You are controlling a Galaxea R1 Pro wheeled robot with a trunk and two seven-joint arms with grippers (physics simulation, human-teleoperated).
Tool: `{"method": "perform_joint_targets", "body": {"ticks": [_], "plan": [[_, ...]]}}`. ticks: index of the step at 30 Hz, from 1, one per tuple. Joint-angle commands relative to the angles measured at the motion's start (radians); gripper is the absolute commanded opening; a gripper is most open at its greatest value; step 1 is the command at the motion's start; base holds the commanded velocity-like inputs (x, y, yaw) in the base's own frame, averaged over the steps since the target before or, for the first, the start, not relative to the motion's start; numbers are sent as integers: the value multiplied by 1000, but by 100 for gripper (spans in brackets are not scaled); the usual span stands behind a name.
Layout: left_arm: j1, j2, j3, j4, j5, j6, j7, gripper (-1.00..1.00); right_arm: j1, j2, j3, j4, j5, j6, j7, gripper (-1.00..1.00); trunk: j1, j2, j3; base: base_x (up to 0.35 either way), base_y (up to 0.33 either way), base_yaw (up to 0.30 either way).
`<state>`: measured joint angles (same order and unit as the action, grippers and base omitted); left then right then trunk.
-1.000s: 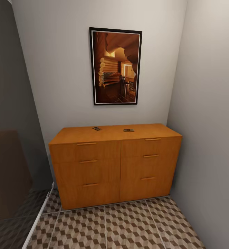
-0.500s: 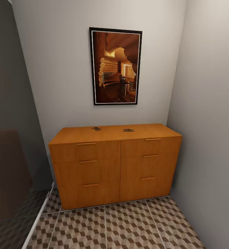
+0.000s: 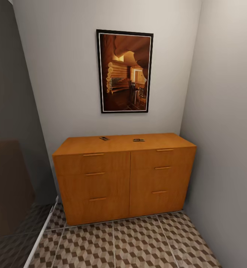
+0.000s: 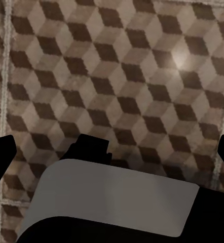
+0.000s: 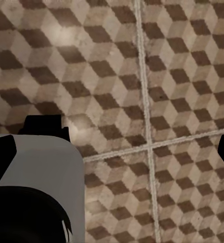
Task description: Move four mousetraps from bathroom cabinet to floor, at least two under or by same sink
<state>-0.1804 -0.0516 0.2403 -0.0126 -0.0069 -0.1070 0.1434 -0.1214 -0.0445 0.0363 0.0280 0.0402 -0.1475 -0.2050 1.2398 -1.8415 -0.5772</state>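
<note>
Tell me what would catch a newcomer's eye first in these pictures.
The orange-brown cabinet stands against the back wall, with two small dark items lying apart on its top. Above it hangs a black-framed picture, and cube-patterned tile floor spreads in front.

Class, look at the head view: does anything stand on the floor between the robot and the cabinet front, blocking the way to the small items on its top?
Nothing visible does. The patterned bathroom floor before the cabinet is bare, and two small dark items lie uncovered on its top, too small to identify.
</note>
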Motion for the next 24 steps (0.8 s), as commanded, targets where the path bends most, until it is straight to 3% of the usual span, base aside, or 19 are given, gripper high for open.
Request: {"method": "perform_joint_targets", "body": {"ticks": [1, 15, 24], "plan": [[-1, 0, 5, 1, -1, -3, 2, 100, -1, 1, 3, 3, 3, -4, -4, 100, 0, -1, -1, 0, 0, 0], [-1, 1, 4, 0, -1, -4, 2, 100, -1, 2, -1, 3, -5, -3, -10, 100, 0, -1, -1, 0, 0, 0], [-1, 0, -3, -26, -19, -2, 7, 100, -1, 2, -1, 2, 1, 11, -15, 100, 0, -1, -1, 0, 0, 0]]}}
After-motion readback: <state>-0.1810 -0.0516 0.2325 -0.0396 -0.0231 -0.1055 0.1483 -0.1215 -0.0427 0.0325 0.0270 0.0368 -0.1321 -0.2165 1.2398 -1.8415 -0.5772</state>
